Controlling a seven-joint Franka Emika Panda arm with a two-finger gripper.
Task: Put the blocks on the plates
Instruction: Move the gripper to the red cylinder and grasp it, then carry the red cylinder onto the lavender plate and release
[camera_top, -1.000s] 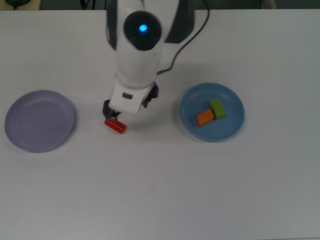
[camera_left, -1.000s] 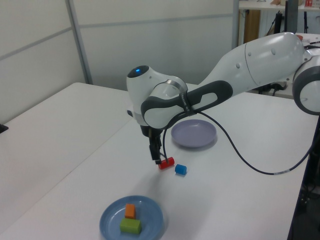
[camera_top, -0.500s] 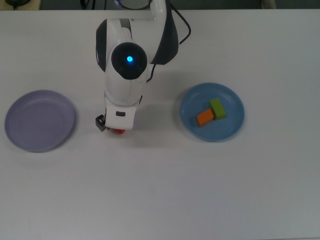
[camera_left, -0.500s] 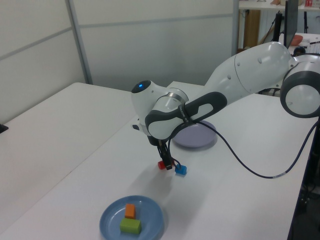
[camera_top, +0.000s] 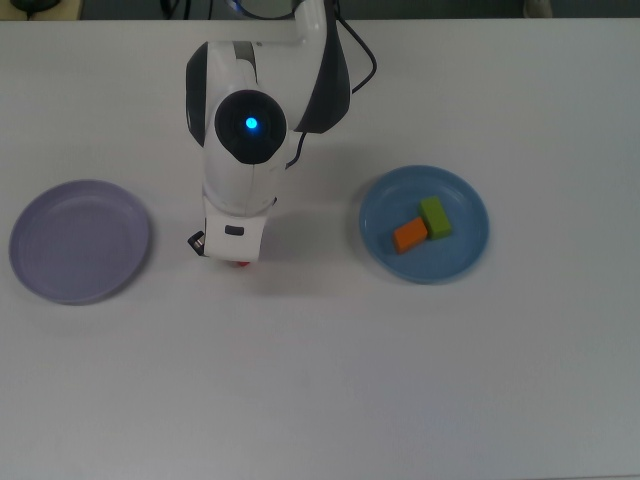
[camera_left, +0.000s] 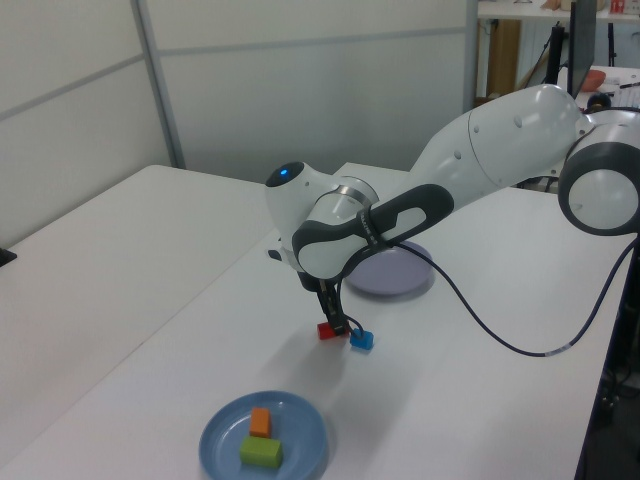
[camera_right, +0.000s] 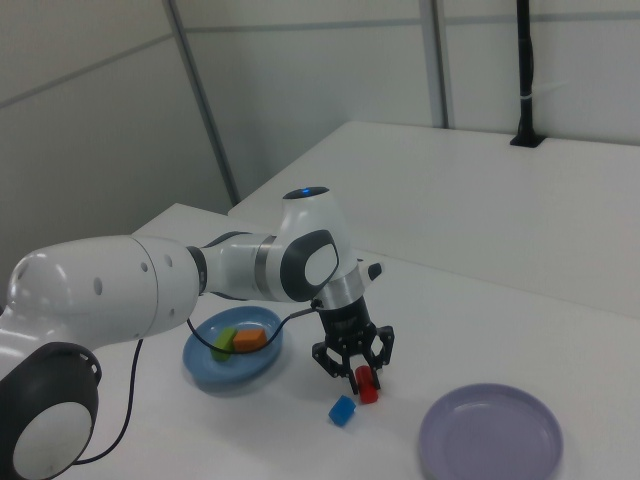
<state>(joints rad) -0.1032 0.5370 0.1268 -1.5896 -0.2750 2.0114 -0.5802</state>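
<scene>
My gripper (camera_right: 358, 378) is low over the table, open, with its fingers on either side of the red block (camera_right: 367, 386). The left view shows that block (camera_left: 326, 331) resting on the table under the gripper (camera_left: 335, 325). In the top view the arm hides all but a red sliver (camera_top: 240, 263). The small blue block (camera_left: 361, 340) lies just beside it, also seen in the right view (camera_right: 342, 411). The blue plate (camera_top: 465, 250) holds the orange block (camera_top: 410, 235) and the green block (camera_top: 435, 217). The lavender plate (camera_top: 78, 240) has nothing on it.
The white arm (camera_top: 245, 140) reaches in from the top view's upper edge, trailing a black cable (camera_left: 500, 335). The white table (camera_top: 330, 380) carries only the two plates and the blocks. In the left view the arm partly covers the lavender plate (camera_left: 395, 278).
The arm has swung toward the top view's left and come down over the red block, which now barely shows there. The plates and other blocks have not moved.
</scene>
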